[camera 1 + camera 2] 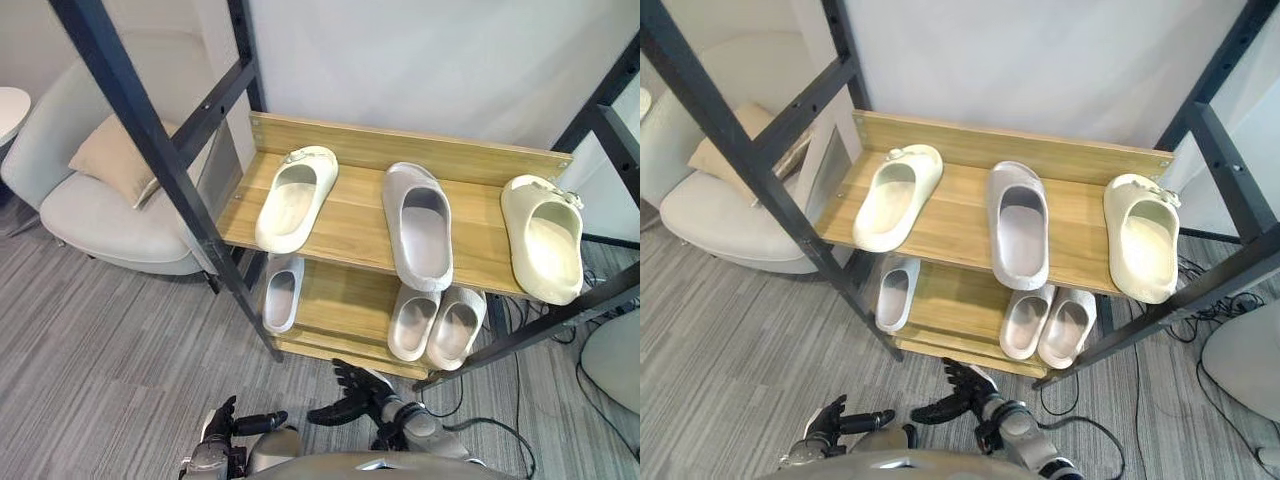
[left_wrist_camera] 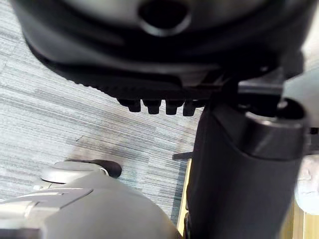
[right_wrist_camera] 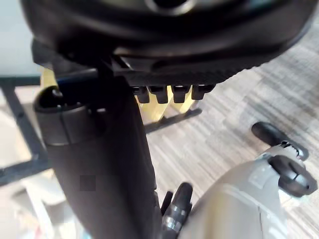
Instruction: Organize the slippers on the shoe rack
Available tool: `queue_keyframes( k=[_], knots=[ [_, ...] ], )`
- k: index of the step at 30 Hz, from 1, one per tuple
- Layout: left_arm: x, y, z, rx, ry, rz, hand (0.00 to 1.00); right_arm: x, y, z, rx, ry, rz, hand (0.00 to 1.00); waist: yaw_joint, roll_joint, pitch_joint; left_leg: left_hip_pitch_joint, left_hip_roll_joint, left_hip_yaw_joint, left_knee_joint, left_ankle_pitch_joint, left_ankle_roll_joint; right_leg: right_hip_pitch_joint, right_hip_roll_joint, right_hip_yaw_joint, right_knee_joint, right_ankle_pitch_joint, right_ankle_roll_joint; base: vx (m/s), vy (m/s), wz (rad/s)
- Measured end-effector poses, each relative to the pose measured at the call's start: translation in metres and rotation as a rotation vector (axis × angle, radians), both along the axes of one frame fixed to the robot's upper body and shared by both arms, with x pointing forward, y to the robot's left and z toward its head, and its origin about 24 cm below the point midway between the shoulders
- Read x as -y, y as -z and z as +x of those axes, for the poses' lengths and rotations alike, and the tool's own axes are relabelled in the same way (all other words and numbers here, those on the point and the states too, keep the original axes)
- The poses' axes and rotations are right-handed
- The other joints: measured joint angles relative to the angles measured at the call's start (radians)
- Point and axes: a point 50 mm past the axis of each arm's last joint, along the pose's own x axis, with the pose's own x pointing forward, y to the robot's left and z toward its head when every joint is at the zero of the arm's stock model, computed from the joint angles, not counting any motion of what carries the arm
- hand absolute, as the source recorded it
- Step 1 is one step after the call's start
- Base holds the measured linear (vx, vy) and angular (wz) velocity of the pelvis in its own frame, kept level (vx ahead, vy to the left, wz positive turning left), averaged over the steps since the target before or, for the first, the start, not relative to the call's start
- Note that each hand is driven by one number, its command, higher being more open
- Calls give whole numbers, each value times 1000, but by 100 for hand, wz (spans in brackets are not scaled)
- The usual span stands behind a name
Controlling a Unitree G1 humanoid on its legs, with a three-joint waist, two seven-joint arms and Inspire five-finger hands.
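Left hand (image 1: 226, 428) and right hand (image 1: 352, 398) hang empty, fingers loosely spread, low before the shoe rack (image 1: 360, 215). Ahead of them six slippers (image 1: 412, 322) sit shelved; two cream slippers (image 1: 295, 198) stand apart, a grey slipper (image 1: 418, 225) between, so pairing appears outstanding.

1. Light wooden two-shelf shoe rack with black metal frame (image 1: 355, 210).
2. Top shelf, well apart, toes to the back: cream foam slipper (image 1: 295, 198) on the left, pale grey foam slipper (image 1: 418, 225) in the middle, second cream slipper (image 1: 545, 238) on the right.
3. Lower shelf: lone grey slipper (image 1: 282, 292) on the left, grey pair (image 1: 435, 323) side by side on the right.
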Motion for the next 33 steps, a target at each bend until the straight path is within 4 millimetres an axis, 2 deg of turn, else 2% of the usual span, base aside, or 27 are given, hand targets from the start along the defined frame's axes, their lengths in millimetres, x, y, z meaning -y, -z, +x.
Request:
queue_keyframes(
  k=[3, 5, 6, 7, 9, 11, 12, 13, 15, 19, 22, 28, 33],
  knots=[
    [-1, -1, 4, 10, 2, 4, 100, -26, -27, 10, 54, -96, 153, 100, 24, -6, 1, -6, -1, -12, 0, 3, 0, 0, 0, -10, 0, 0, 0, -30, 3, 10],
    [-1, -1, 4, 9, 2, 11, 100, -38, -43, 15, 86, -148, 230, 100, 29, -10, 3, -10, -3, -21, 0, 5, -1, 0, 0, -17, 0, 0, 0, -17, 2, 13],
    [-2, -1, 4, 9, 2, 13, 100, -45, -60, 18, 118, -184, 296, 100, 33, -12, 4, -12, -3, -25, 1, 6, -1, 0, 0, -20, 0, 0, -1, -15, 4, 12],
    [-2, -1, 4, 10, 1, 14, 100, -48, -66, 19, 135, -200, 323, 100, 34, -12, 5, -13, -3, -27, 1, 6, -1, 0, 0, -20, 0, 0, -1, -10, 9, 9],
    [-2, -2, 4, 13, 0, 20, 100, -53, -98, 24, 213, -247, 434, 100, 34, -13, 6, -15, -3, -29, 5, 6, -2, -2, -2, -21, 10, -5, 0, -10, 17, 4],
    [-2, -2, 4, 15, 1, 24, 100, -52, -114, 26, 254, -261, 486, 100, 33, -13, 6, -15, -3, -29, 6, 6, -2, -4, -3, -20, 15, -7, 0, 0, 0, 0],
    [-2, -2, 4, 17, 2, 24, 100, -46, -134, 29, 316, -274, 541, 100, 31, -14, 6, -15, -2, -28, 7, 5, -2, -10, -6, -18, 29, -14, 0, 0, 0, 0],
    [-2, -2, 4, 18, 3, 25, 100, -44, -139, 30, 335, -276, 548, 100, 29, -14, 6, -15, -2, -28, 7, 5, -2, -12, -6, -17, 35, -16, 0, -27, 34, -3],
    [-2, -2, 3, 17, 4, 27, 100, -29, -167, 36, 462, -271, 587, 100, 22, -14, 6, -14, -1, -23, 11, 5, -2, -23, -10, -9, 59, -26, 0, -20, 21, -6],
    [-3, -1, -1, 13, 3, 29, 100, -4, -204, 45, 603, -181, 701, 100, 0, -13, 5, -14, 1, -15, 18, 3, -2, -33, -12, 2, 78, -31, 1, -30, 15, -6],
    [-3, 0, -4, 0, 7, 29, 100, 2, -222, 46, 664, -156, 775, 100, -16, -8, 3, -7, 5, 3, 20, 3, -2, -37, -12, 22, 85, -31, 0, -23, 16, -17],
    [0, 2, -6, -15, 41, 25, 100, 4, -237, 38, 705, -124, 879, 100, -27, 10, -10, 9, 9, 24, 21, -2, -2, -36, -11, 45, 90, -30, 1, -22, 13, -11],
    [3, 3, -10, -27, 57, 21, 100, 14, -248, 47, 779, 5, 937, 100, -40, 26, -21, 10, 9, 30, 21, -2, -2, -37, -11, 51, 89, -29, 2, -6, 1, -2]
  ],
)
